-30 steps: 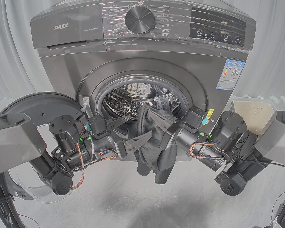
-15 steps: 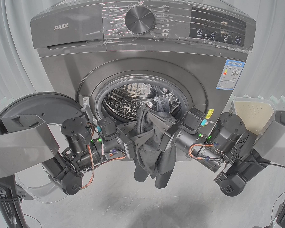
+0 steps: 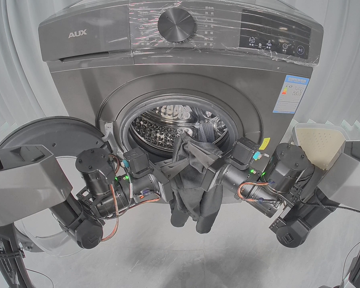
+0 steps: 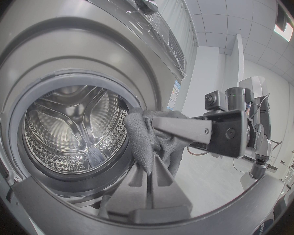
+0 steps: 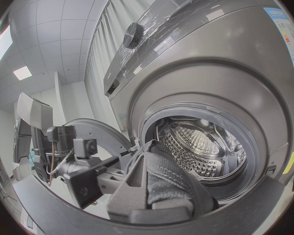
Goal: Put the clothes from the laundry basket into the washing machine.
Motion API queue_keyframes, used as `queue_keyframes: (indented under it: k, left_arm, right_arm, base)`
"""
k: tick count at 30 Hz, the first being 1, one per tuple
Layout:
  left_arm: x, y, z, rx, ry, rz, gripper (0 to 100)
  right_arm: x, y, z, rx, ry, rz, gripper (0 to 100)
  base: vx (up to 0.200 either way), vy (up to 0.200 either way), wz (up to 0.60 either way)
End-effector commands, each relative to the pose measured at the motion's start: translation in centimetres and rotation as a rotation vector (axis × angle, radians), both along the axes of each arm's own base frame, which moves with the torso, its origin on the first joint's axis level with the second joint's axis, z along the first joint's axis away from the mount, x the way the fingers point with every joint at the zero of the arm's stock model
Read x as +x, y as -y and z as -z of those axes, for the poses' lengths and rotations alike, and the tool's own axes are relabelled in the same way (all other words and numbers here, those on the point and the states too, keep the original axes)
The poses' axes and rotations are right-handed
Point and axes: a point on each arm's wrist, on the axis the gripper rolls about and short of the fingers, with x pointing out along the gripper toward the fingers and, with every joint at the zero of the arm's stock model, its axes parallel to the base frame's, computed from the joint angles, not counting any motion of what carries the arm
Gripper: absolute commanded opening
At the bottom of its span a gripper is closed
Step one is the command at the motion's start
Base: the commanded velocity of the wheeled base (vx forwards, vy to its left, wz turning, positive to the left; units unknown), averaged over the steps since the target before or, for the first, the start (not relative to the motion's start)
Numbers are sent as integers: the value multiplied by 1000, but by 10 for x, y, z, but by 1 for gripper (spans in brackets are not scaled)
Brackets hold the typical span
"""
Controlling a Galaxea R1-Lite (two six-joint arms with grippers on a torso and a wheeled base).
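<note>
The dark grey garment was held just before the open mouth of the washing machine, with its lower part hanging down. It was pinched by the left claw and the right claw. It was judged light, soft and limp, so bunched upper folds were thought the best hold.

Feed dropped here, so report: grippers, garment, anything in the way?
Left gripper shut on garment. Right gripper shut on it too. Garment hangs outside the drum mouth, not yet in. Door swung open, left.
</note>
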Motion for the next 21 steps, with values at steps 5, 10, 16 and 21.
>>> queue_keyframes:
  k: [5, 10, 16, 21]
  left_arm:
    - [-19, -15, -22, -16, 30, -7, 0]
    - [-21, -21, -18, -3, 14, -21, 0]
    - [-20, -21, -18, -5, 12, -26, 0]
    - [-12, -33, -22, -12, 27, -58, 0]
  right_arm:
    - [3, 2, 3, 0, -14, 29, 0]
    - [2, 2, 0, 18, -17, 24, 0]
    - [0, 6, -6, 28, -5, 30, 100]
    - [-3, 28, -2, -5, -36, 73, 100]
  base:
    - [0, 0, 0]
    - [0, 0, 0]
    - [0, 0, 0]
    - [0, 0, 0]
